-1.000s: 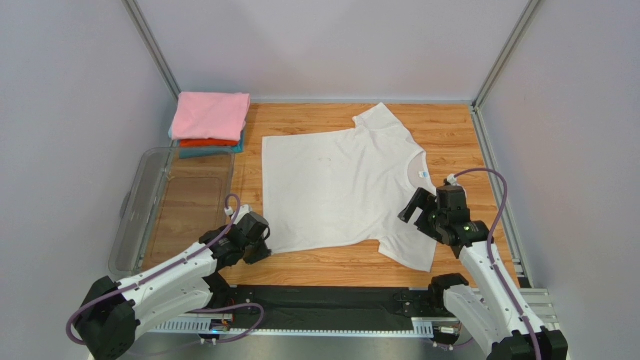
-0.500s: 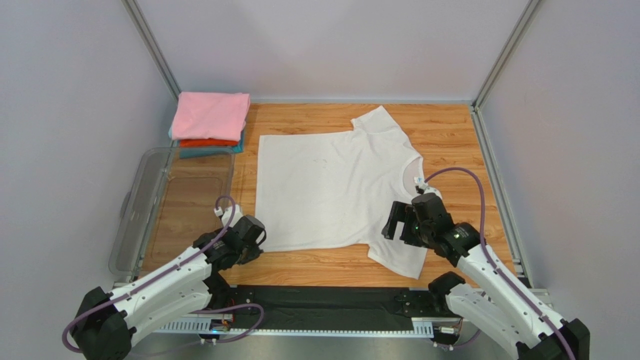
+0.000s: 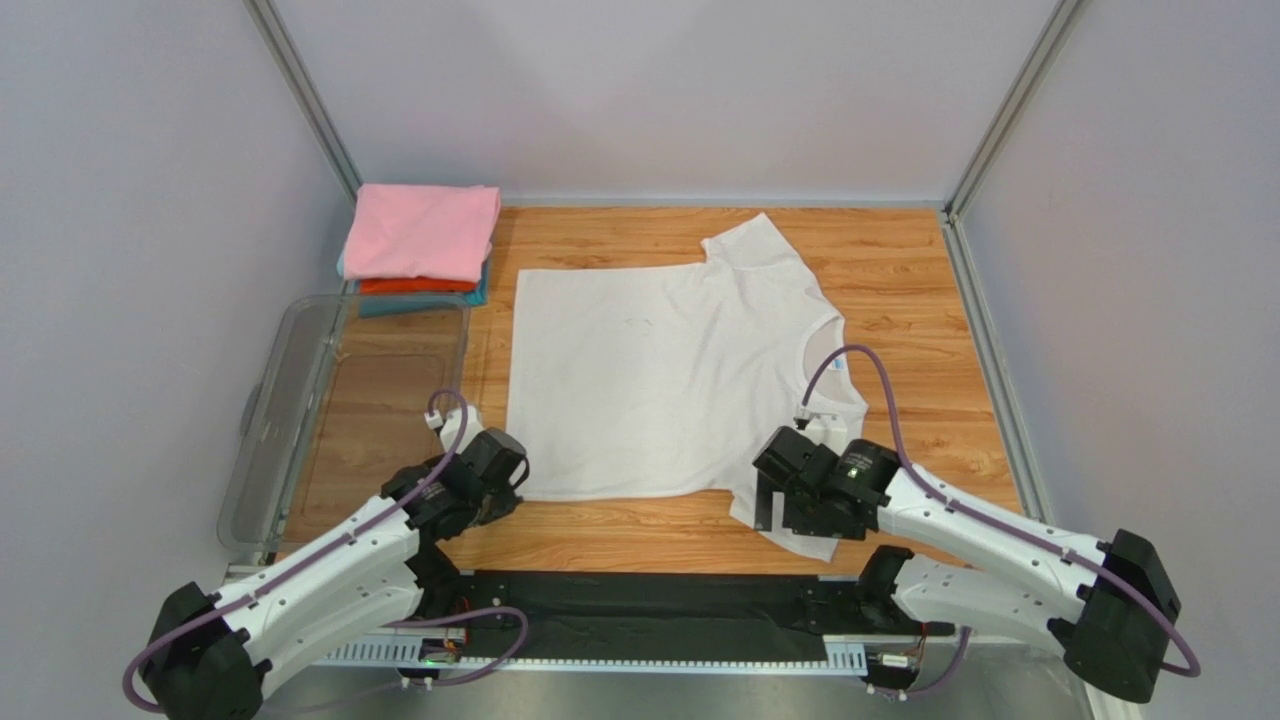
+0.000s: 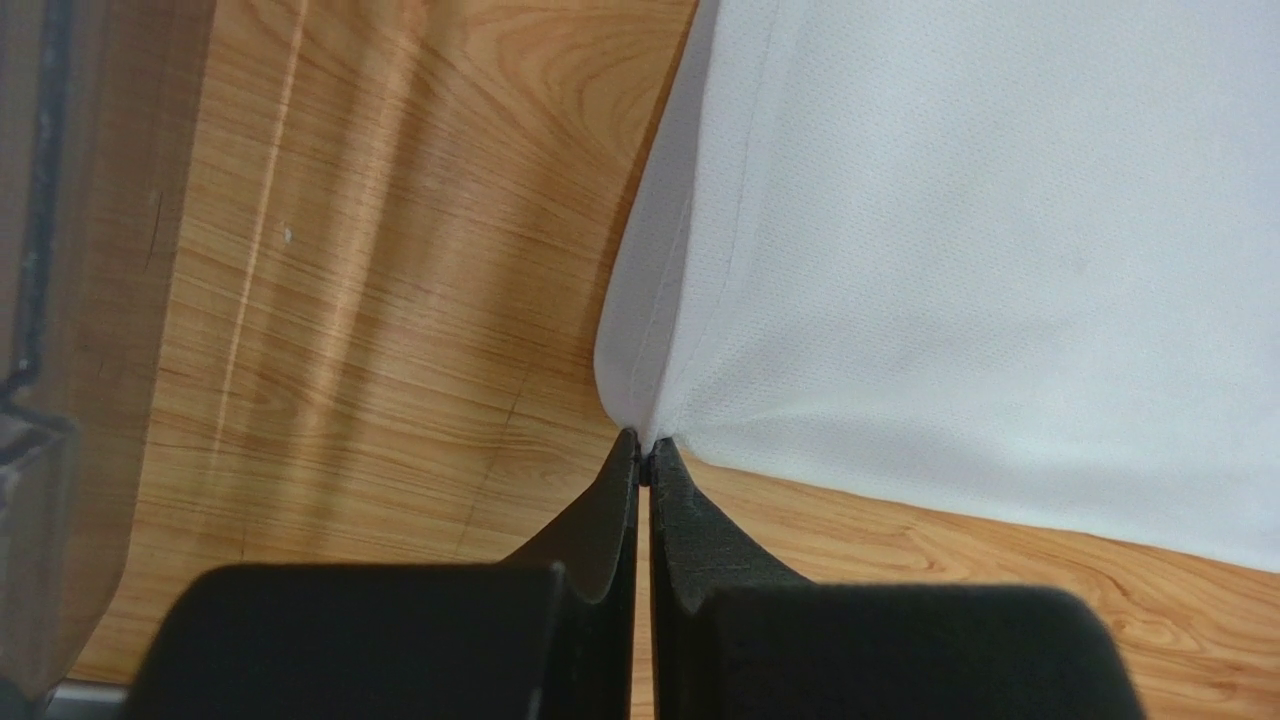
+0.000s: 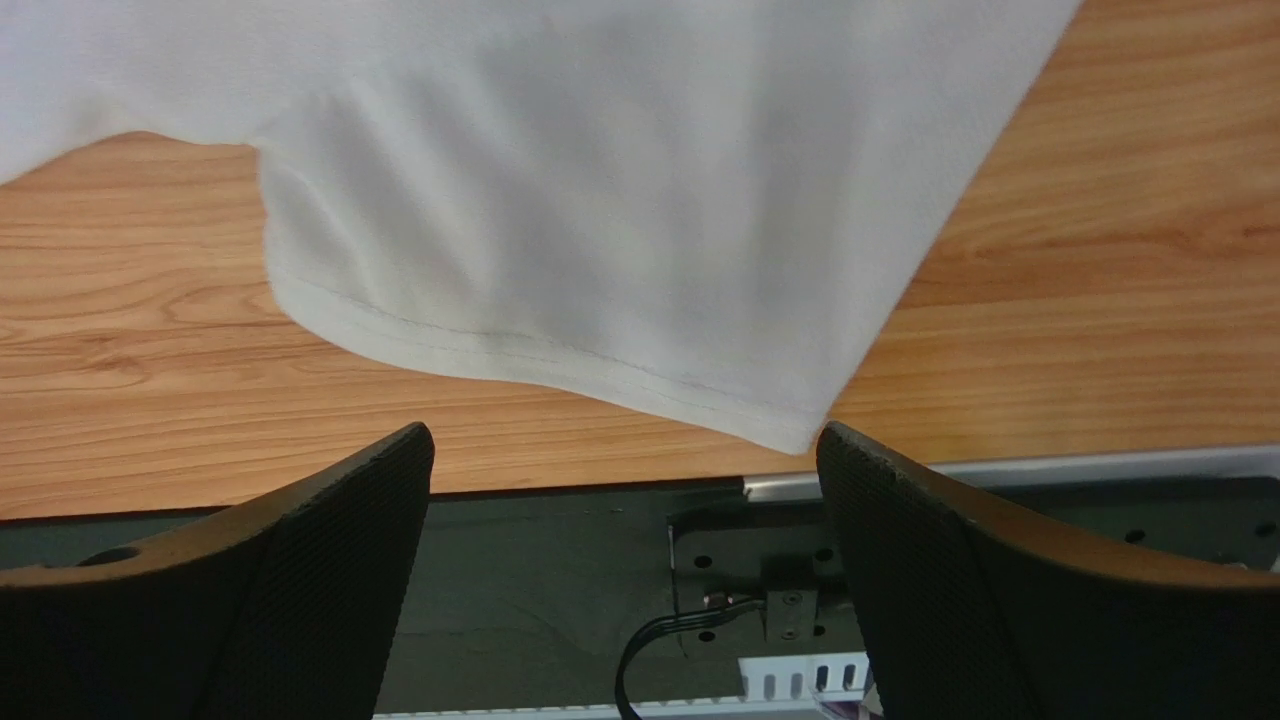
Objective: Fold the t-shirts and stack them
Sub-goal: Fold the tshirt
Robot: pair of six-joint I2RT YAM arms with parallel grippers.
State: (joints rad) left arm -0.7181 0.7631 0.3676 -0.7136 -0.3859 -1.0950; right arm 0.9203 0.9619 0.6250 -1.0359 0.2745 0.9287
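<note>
Wood-grain tabletop (image 3: 902, 270) between grey walls, and the white t-shirt (image 3: 646, 383) lies spread flat on it, collar toward my right side and hem toward my left. At the far left corner sits the folded stack: pink tee (image 3: 421, 230) on top, orange-red tee (image 3: 413, 285) under it, teal tee (image 3: 376, 306) at the bottom, next to the clear bin (image 3: 278, 405).

My left gripper (image 4: 646, 450) is pinched tight on the near hem corner, fingertips meeting right where the cloth comes to a point. From the wrist view I can't say for sure whether I have both layers or only the top one. My right gripper (image 5: 616, 450) hangs with its fingers spread wide above the near sleeve (image 5: 601, 225), holding nothing. The sleeve's stitched edge lies just ahead of them, close to the table's front rail.

I judge the step in hand to be the first lengthwise fold. To do it well, I should bring the right fingers down over the sleeve edge and close on it before lifting anything. Then I should raise both hands level, hold the near edge lightly taut between them, and carry it over toward the far side without dragging the body of the shirt.
</note>
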